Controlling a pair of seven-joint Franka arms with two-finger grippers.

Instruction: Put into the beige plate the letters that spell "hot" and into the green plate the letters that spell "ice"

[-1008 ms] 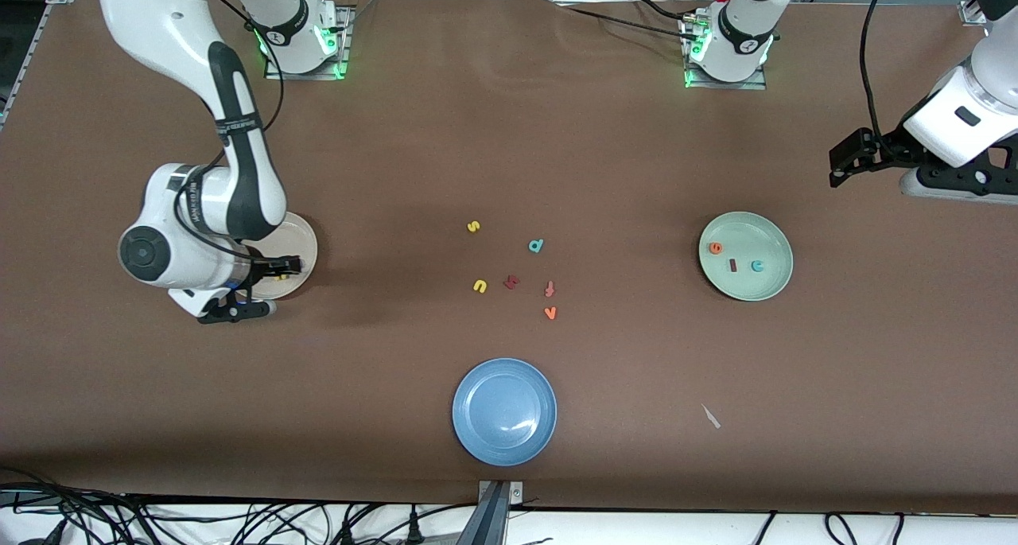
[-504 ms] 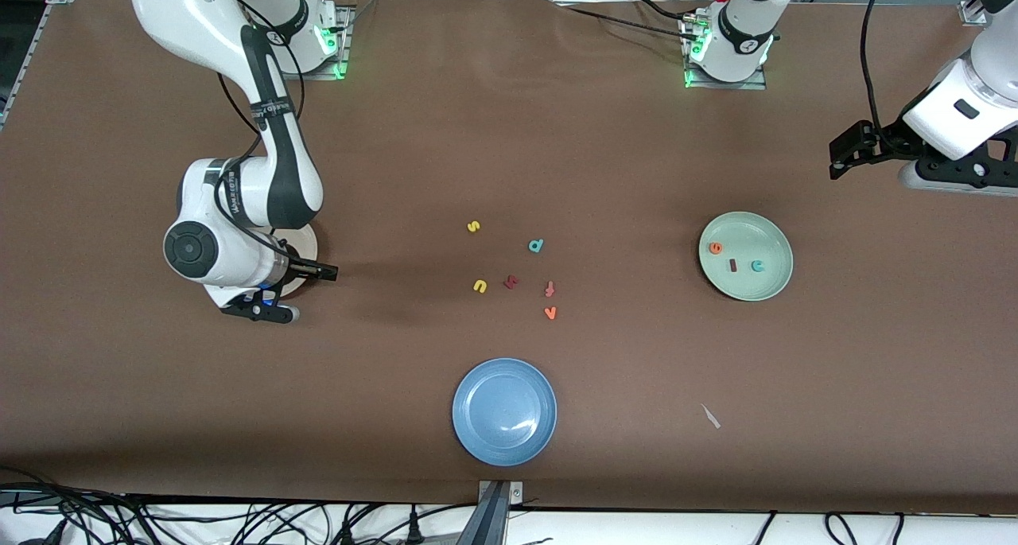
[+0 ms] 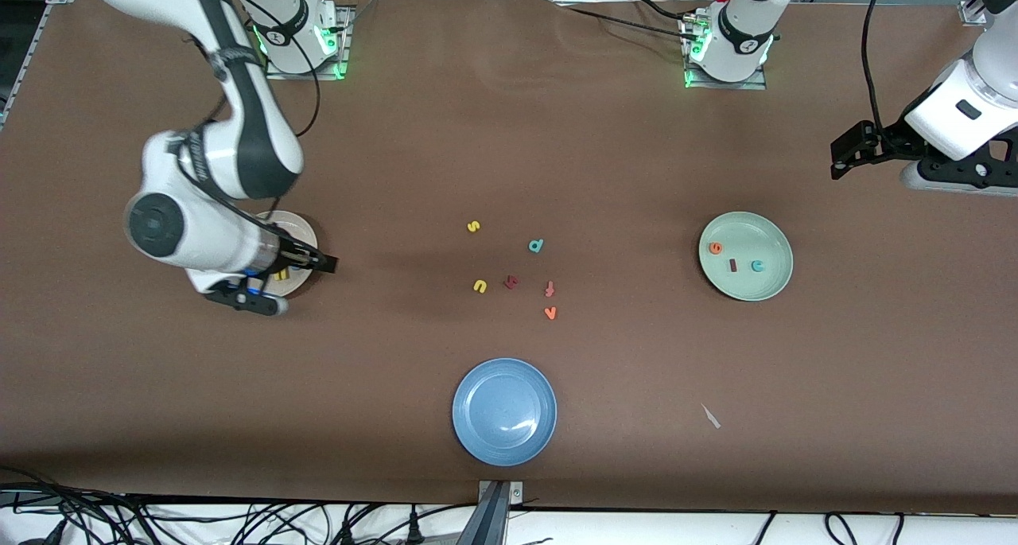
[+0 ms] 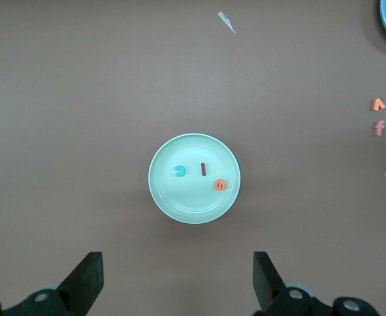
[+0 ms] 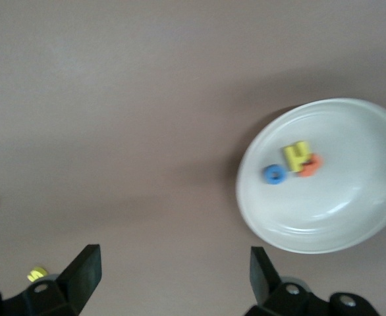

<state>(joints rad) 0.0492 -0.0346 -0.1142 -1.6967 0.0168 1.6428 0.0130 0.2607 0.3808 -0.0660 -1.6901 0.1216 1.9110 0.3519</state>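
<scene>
With yellow "h" (image 5: 296,155), blue "o" (image 5: 274,174) and orange "t" (image 5: 309,164) clustered in the beige plate (image 5: 351,224), right gripper (image 3: 285,281) hung over that plate's rim, fingers spread, empty. Noted orange "e" (image 4: 220,185), dark red "i" (image 4: 203,169) and teal "c" (image 4: 180,171) spaced in a row in the green plate (image 4: 180,204). Left gripper (image 4: 178,280) waited in the air beside it toward the left arm's end of the tabletop (image 3: 604,155), fingers apart, holding nothing.

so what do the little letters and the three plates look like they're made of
The small coloured letters, such as the teal "c" in the pale green round plate, look like matte foam: thick, blocky, no shine. The green plate, the beige round plate and the blue round plate look like glazed ceramic or hard plastic: smooth, with soft highlights. Which one, the look leaves open.
</scene>
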